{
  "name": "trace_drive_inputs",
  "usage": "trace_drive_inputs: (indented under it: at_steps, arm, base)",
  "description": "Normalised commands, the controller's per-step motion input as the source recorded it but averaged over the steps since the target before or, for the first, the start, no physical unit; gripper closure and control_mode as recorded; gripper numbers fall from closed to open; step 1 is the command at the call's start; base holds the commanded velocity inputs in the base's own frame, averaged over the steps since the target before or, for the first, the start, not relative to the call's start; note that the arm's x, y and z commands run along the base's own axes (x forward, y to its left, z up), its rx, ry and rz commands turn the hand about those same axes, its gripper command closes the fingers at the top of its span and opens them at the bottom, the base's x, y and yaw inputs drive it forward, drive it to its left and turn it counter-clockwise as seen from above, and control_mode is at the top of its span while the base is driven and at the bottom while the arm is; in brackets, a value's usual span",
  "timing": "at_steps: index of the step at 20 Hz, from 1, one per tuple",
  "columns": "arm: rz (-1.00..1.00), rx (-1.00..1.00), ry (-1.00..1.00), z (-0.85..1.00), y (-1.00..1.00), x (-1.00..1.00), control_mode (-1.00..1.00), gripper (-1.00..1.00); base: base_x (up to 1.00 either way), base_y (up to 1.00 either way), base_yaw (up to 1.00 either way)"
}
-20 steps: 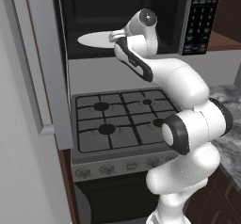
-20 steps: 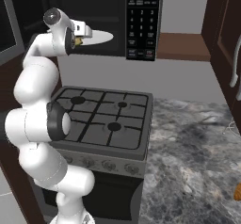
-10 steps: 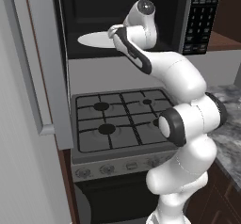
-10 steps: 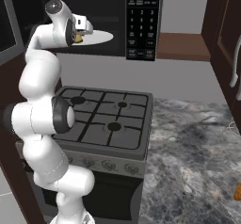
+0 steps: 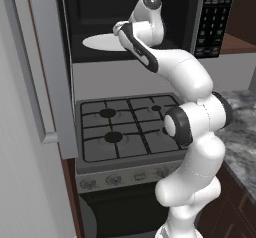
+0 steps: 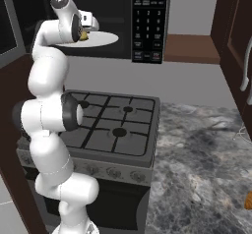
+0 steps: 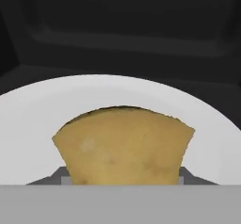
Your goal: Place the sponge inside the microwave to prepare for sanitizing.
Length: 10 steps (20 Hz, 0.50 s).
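Fingers (image 7: 121, 183) hold sponge (image 7: 123, 145) over microwave (image 5: 150, 12) plate (image 7: 28, 124); early release risks it rolling off the rim.

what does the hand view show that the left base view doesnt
Hand view: the sponge, yellowish-tan, close up between the end effector fingertips, over the white plate.
Left base view: the robot arm reaching into the microwave, its open door, the button panel, and the stove below.
Both: the white plate and the dark cavity.
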Motion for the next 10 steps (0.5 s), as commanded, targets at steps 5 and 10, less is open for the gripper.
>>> trace_drive_inputs:
  at_steps: [5,10]
  arm:
    - [0.00,0.00,0.00,-0.09,0.03,0.62,-1.00,1.00]
    - [0.00,0.00,0.00,-0.08,0.24,0.36,-1.00,1.00]
  base:
    - [0.00,0.00,0.00]
    - [0.00,0.00,0.00]
